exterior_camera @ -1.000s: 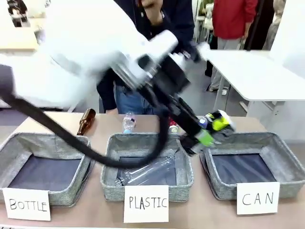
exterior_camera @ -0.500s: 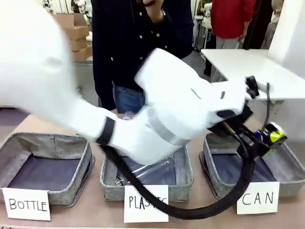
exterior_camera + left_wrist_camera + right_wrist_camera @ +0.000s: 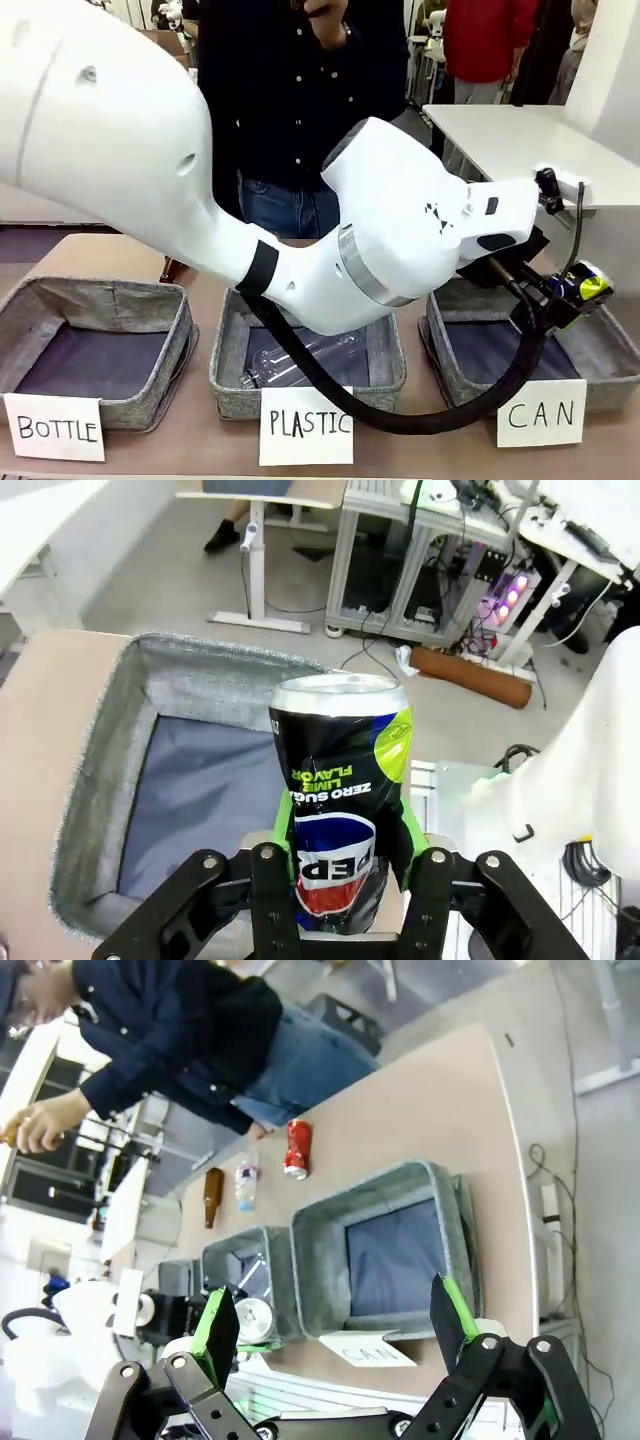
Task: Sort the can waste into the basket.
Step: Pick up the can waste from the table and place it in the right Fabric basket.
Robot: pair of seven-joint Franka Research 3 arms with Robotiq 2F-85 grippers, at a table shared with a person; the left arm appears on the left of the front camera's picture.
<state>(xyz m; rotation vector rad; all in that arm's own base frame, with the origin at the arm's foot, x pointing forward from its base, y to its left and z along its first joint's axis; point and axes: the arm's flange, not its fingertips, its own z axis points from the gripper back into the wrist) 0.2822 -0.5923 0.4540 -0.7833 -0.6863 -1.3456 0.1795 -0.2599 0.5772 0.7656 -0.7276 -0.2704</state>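
The black Pepsi can [image 3: 583,285] is held clamped in the left gripper [image 3: 568,297], at about 3 o'clock in the front view. There it hangs in the air above the right end of the CAN basket [image 3: 465,390], and no contact with the basket is seen. The basket is marked by a white card [image 3: 541,414] lettered "CAN" at its near wall.

In the left wrist view the can [image 3: 340,780] is seen end-up, silver top uppermost, with "ZERO SUGAR LIME FLAVOR" printed on it (upside down to this camera). The green pads [image 3: 283,825] are pressed against both sides of its lower half. The basket [image 3: 200,675] and its dark lining lie at 9 o'clock of the can.

The right gripper [image 3: 335,1325] is seen with its fingers spread wide apart and nothing between them. Beyond it, the red can [image 3: 296,1148] rests on the table [image 3: 430,1120], at 11 o'clock of the CAN basket [image 3: 320,1260] and outside it. A small clear plastic bottle [image 3: 246,1182] and a brown glass bottle [image 3: 212,1196] follow at 9 o'clock of that can. A person [image 3: 180,1030] in a dark shirt and jeans stands at the far edge.

In the front view, a larger clear plastic bottle [image 3: 300,360] lies inside the PLASTIC basket [image 3: 230,390] at 6 o'clock, and the BOTTLE basket [image 3: 145,405] is placed at 8 o'clock.
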